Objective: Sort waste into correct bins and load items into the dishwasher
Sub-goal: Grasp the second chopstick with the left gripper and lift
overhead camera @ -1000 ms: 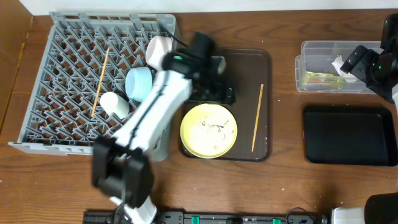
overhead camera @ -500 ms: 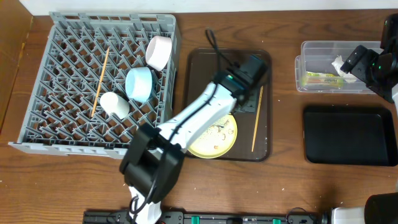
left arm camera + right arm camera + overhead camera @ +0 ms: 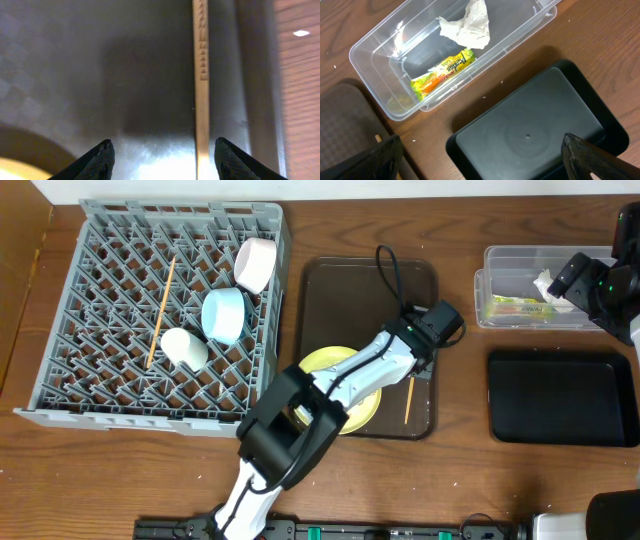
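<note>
Chopstick (image 3: 201, 100): flat on brown tray (image 3: 75, 60), running 12 to 6 between left fingers (image 3: 97, 162), nearer the 3 o'clock one, not touching. Left fingers part-open; right fingers (image 3: 592, 157) wide, empty.

The overhead camera looks straight down on the whole counter (image 3: 460, 470), with the rack (image 3: 100, 415) at nine o'clock and the clear tub (image 3: 500, 252) and black tray (image 3: 560, 395) toward three. The left wrist camera sits very close above the brown tray (image 3: 75, 75), facing down on a chopstick (image 3: 201, 75). The right wrist camera hangs higher, sharing the clear tub and black tray with the overhead.
</note>
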Robot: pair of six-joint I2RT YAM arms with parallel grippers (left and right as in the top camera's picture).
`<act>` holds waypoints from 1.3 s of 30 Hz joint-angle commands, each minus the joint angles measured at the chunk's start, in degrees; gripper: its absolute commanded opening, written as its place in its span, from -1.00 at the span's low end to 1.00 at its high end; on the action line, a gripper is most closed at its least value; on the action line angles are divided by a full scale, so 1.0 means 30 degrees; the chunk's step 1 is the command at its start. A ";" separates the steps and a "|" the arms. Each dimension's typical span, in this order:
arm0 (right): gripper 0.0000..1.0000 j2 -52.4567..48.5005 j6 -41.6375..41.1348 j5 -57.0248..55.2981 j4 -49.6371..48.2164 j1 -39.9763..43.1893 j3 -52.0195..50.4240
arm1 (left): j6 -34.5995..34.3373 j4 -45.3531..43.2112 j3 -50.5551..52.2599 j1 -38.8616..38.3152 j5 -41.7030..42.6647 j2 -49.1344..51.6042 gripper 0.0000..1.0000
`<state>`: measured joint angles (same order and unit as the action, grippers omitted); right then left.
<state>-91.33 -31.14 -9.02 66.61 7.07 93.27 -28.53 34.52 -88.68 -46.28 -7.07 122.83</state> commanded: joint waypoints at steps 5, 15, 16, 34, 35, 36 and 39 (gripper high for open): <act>0.98 0.0175 0.0182 -0.0204 0.0015 0.0226 0.0117 | -0.0175 -0.0211 -0.0015 0.0051 0.0211 0.1224 0.28; 0.99 0.0175 0.0182 -0.0197 0.0015 0.0226 0.0117 | -0.0240 -0.0255 -0.0007 -0.0466 0.0204 0.2404 -0.30; 0.99 0.0175 0.0182 -0.0204 0.0015 0.0226 0.0117 | -0.0233 -0.0255 -0.0007 -0.0481 0.0204 0.2477 -0.43; 0.99 0.0175 0.0182 -0.0204 0.0015 0.0226 0.0117 | 0.0787 -0.0189 -0.0087 -0.0262 0.0197 -0.1173 -0.85; 0.99 0.0175 0.0182 -0.0204 0.0015 0.0226 0.0124 | 0.0845 -0.0189 -0.0087 -0.0109 0.0189 -0.1770 -0.85; 0.99 0.0175 0.0182 -0.0204 0.0015 0.0226 0.0117 | 0.1005 -0.0189 -0.0087 0.0073 0.0197 -0.2368 -0.85; 0.98 0.0175 0.0182 -0.0197 0.0015 0.0226 0.0117 | 0.1144 -0.0066 -0.0087 0.0940 0.0197 -0.4357 -0.85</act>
<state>-91.33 -31.14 -9.02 66.63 7.07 93.27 -26.83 34.28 -88.40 -46.68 -6.00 119.33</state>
